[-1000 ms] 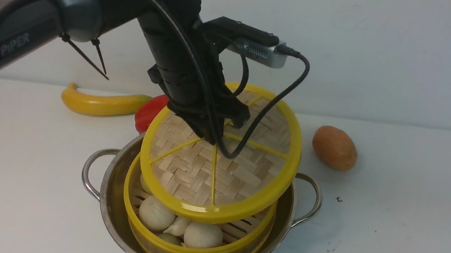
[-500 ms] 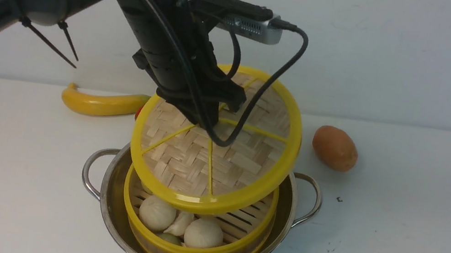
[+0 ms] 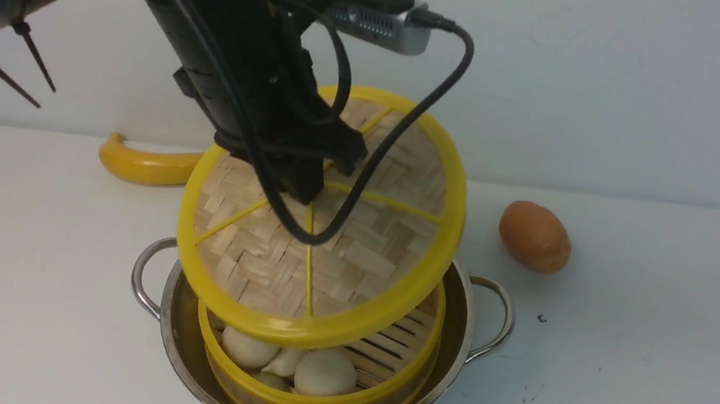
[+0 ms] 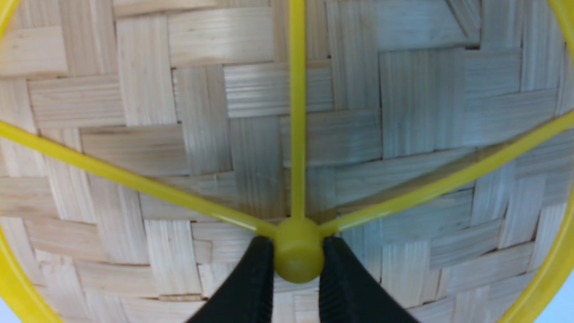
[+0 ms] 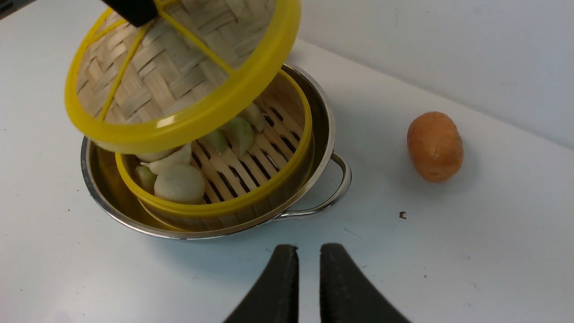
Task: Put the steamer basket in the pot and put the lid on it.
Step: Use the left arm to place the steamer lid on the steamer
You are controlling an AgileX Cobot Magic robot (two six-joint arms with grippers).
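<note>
While the left end effector (image 4: 298, 264) pinches the lid (image 3: 320, 217) by its small centre knob (image 4: 298, 249), tilted above the steamer basket (image 3: 303, 399) in the pot (image 3: 464, 324), the light, stiff disc looks prone to swing; the right end effector (image 5: 308, 269) idles nearly closed, empty.

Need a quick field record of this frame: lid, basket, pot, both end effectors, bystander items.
lid: airborne, tilted, above the basket, not seated
steamer basket: inside the pot, dumplings visible
pot: on the white table, handles out to both sides
left end effector: shut on the lid's centre knob
right end effector: holds nothing, jaws nearly together, over bare table near the pot
potato: on table, right of pot
banana: behind pot, left
</note>
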